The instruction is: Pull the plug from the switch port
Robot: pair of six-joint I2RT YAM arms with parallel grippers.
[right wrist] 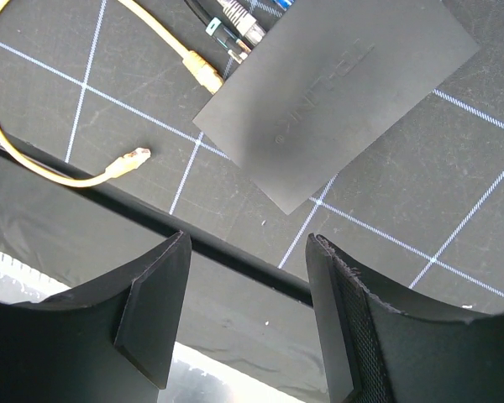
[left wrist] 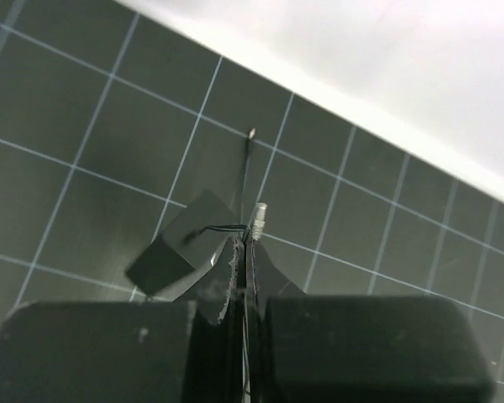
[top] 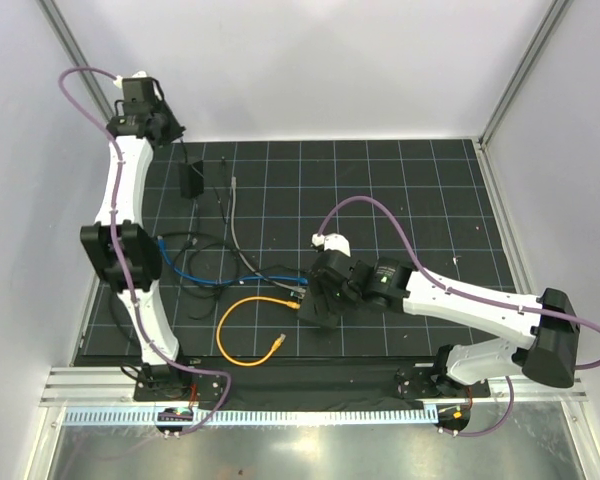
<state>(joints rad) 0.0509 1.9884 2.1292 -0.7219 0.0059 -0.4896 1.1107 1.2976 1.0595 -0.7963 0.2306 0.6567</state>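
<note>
**A:** Matte-black plastic, that flat box: is it the switch?

**B:** Yes. The switch (right wrist: 336, 92) lies flat on the bench (right wrist: 454, 210), below and ahead of the right end effector (right wrist: 248, 243). Cables (right wrist: 235, 17) enter one edge, and the yellow plug (right wrist: 203, 74) sits in the switch port (right wrist: 223, 86) nearest the corner.

**A:** Anything gripped?

**B:** Only a thin wire. The right end effector is wide open and empty, clear of the box. The left end effector (left wrist: 245, 245) is closed tight, well away beside the power adapter (left wrist: 181, 248). A thin wire (left wrist: 245, 168) is pinched between its tips.

**A:** Which step, then?

**B:** The approach, I judge. Next it must cross to the plugged edge, descend, close on the plug body and pull straight out.
</note>
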